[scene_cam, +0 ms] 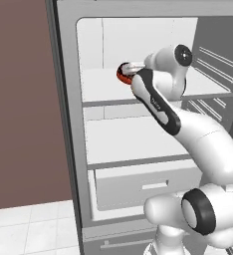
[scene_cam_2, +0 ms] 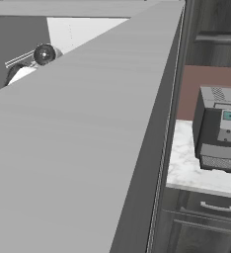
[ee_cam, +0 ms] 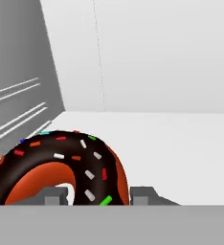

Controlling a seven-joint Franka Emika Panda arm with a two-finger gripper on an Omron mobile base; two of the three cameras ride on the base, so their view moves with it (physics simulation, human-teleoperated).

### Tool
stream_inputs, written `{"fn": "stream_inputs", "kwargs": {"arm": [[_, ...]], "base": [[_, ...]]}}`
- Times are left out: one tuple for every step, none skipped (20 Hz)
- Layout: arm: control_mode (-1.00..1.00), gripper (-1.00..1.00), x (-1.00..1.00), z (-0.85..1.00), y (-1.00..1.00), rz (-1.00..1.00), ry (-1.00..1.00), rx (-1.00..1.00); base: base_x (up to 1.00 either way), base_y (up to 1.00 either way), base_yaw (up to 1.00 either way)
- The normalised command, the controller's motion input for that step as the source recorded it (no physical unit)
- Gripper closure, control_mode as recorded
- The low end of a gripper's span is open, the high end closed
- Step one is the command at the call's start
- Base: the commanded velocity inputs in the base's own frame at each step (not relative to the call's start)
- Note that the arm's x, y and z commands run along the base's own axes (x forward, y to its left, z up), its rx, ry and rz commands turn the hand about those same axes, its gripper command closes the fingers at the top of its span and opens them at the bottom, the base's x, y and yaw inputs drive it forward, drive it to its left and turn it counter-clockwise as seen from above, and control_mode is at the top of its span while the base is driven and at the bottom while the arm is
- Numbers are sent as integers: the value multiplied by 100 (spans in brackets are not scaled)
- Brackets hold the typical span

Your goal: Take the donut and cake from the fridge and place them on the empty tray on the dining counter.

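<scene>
One donut (ee_cam: pixel 61 165) is in sight, a ring with dark chocolate icing, coloured sprinkles and reddish-orange sides. It sits on the top white shelf (scene_cam: pixel 103 87) of the open fridge (scene_cam: pixel 63 124). From the left base view it shows as a small dark and red shape (scene_cam: pixel 123 73) just at the tip of the arm, which reaches in over that shelf.

Two fingertips (ee_cam: pixel 54 195) of the end effector (ee_cam: pixel 98 196) rise at the bottom of the hand view, one on each side of the donut's near rim. The ring lies between them, with the left tip close against the hole side and the right tip at the outer edge. Whether they press on it or stand slightly apart from it cannot be told.

Two white shelves are visible inside the fridge, and one drawer (scene_cam: pixel 143 184) below them. In the right base view one grey coffee machine (scene_cam_2: pixel 218 128) stands on a marble bench (scene_cam_2: pixel 186 170) beside the fridge wall.
</scene>
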Motion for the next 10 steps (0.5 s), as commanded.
{"fn": "stream_inputs", "kwargs": {"arm": [[-100,100,-88,51,-1,0,-49,-3],[-100,100,-92,76,-13,0,-38,0],[-100,100,-84,93,-7,0,-31,0],[-100,100,-91,91,-11,0,-20,0],[-100,100,-95,96,-9,0,-12,0],[-100,100,-100,95,-11,0,-3,1],[-100,100,-100,92,-7,0,0,3],[-100,100,-100,99,-5,0,0,3],[-100,100,-100,96,-9,0,0,4],[-100,100,-100,83,-8,0,2,4]], "base": [[0,0,0],[0,0,0],[0,0,0],[0,0,0],[0,0,0],[0,0,0],[0,0,0],[0,0,0],[0,0,0],[0,0,0]]}}
